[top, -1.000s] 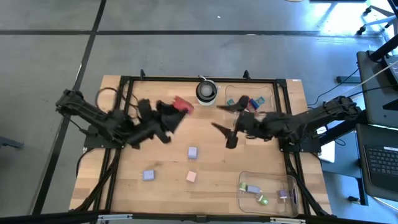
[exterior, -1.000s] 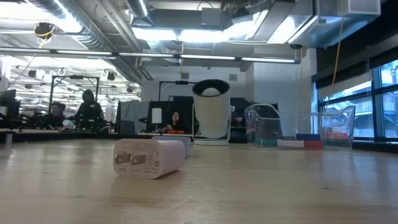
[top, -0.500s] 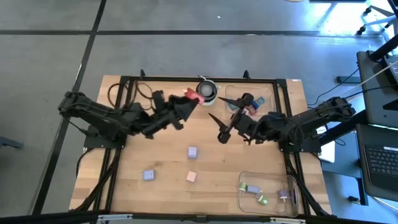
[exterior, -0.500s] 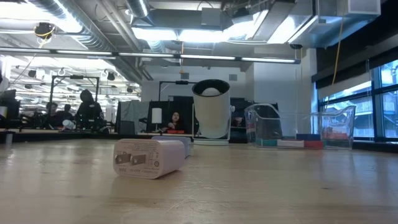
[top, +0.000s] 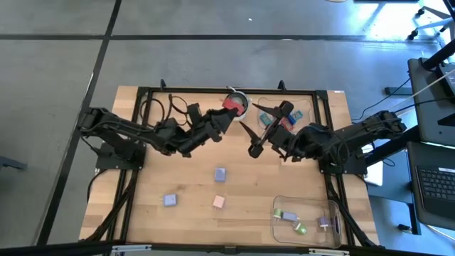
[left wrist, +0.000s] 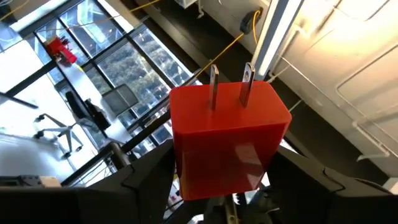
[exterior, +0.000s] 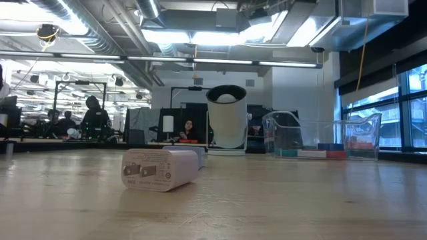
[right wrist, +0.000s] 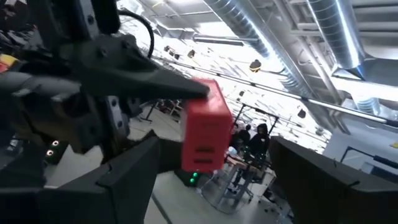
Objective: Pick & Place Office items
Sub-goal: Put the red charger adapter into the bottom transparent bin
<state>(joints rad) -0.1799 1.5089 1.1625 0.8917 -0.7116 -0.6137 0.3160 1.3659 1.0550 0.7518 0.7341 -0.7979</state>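
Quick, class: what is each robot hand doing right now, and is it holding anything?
Left hand: closed on the red plug block, held up off the table.
Right hand: open, holding nothing.

Overhead looks straight down; low camera skims the tabletop [exterior: 280,200]; both wrist views share the red block [left wrist: 227,140].

Two clear trays [top: 328,229], more than one red block [top: 231,104]

The right hand [top: 250,139] stands close before the left hand [top: 229,112], placed to take the red block.
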